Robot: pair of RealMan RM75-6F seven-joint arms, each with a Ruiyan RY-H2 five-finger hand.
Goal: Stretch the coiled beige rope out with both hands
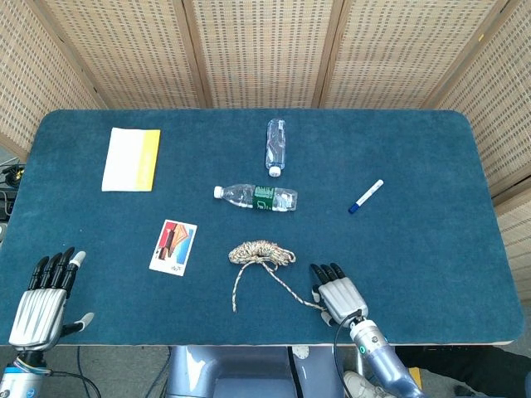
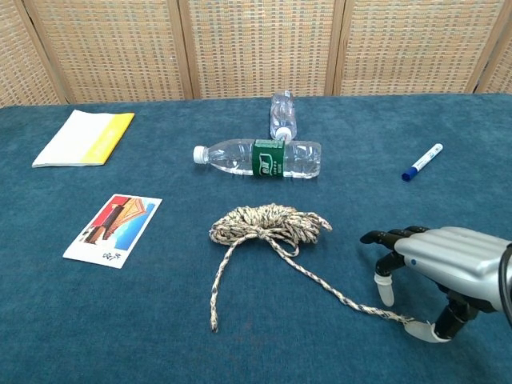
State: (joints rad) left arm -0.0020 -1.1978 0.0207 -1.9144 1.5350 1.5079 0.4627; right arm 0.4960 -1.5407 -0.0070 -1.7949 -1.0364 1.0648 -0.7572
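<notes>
beige rope (image 2: 270, 224) coiled mid-table, loose tail end touching right hand (image 2: 436, 268) thumb tip, fingers spread, not pinching, left hand (image 1: 40, 300) spread at near-left edge, head view only

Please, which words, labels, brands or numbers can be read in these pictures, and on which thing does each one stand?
None can be read.
Green label on the lying bottle: print too small.
Picture card: dark marks on its white edge, blurred.
Marker pen: no legible print.
Yellow-and-white booklet: no text visible.
</notes>
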